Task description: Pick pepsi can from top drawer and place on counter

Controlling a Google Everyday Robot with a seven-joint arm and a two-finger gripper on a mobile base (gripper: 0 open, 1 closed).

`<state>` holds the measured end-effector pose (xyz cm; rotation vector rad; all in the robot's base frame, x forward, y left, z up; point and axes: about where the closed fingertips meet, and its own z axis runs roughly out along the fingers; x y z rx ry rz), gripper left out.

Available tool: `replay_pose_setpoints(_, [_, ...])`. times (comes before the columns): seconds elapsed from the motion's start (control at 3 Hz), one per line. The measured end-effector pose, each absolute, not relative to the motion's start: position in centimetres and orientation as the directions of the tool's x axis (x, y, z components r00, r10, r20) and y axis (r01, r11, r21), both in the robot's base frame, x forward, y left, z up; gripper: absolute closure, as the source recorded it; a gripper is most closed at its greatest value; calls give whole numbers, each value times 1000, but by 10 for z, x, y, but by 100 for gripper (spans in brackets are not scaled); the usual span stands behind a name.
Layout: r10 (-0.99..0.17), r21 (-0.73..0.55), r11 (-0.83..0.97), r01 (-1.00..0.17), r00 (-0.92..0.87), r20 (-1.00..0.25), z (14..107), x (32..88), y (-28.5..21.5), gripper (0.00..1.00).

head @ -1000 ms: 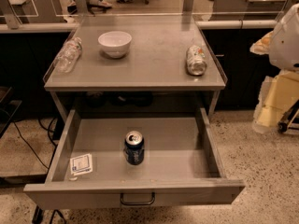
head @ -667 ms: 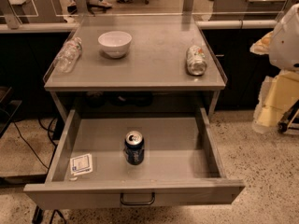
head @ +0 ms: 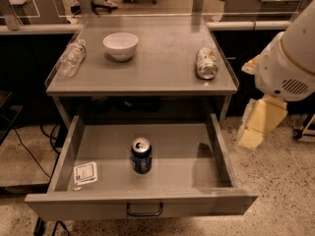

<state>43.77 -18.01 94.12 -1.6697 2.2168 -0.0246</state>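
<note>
The clear plastic bottle [head: 71, 58] lies on its side at the left edge of the counter [head: 162, 70], its length running front to back against the low guard panel. Below it, in the front left corner of the open top drawer [head: 197, 205], a small white packet [head: 85, 172] lies flat, well apart from the can.

A white bowl [head: 120, 44] stands upright on the counter, left of centre and toward the back. The pepsi can [head: 141, 155] stands upright on the drawer floor a little left of centre, its long axis vertical and its silver top and pull tab pointing up. It sits forward of the counter's front edge, in the part of the drawer that is open from above. The dark bar handle [head: 144, 210] is on the front panel just in front of it.

A silver can with green marks [head: 206, 63] lies on its side near the right edge of the counter, its length running roughly front to back.

The gripper [head: 256, 132] hangs outside the cabinet to the right of the drawer, beneath the white arm housing [head: 288, 58], well apart from the pepsi can. It is open, and it holds nothing that shows.
</note>
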Motion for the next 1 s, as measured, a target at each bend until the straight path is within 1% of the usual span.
replay_pose_setpoints(0.33, [-915,-177,299,-938,-230,-331,928,433,-159,0])
replay_pose_setpoints(0.67, [-914,-175,299,-938,-229,-336,929,432,-157,0])
replay_pose_setpoints(1.0, [-908,-156,299,-941,-231,-349,911,431,-149,0])
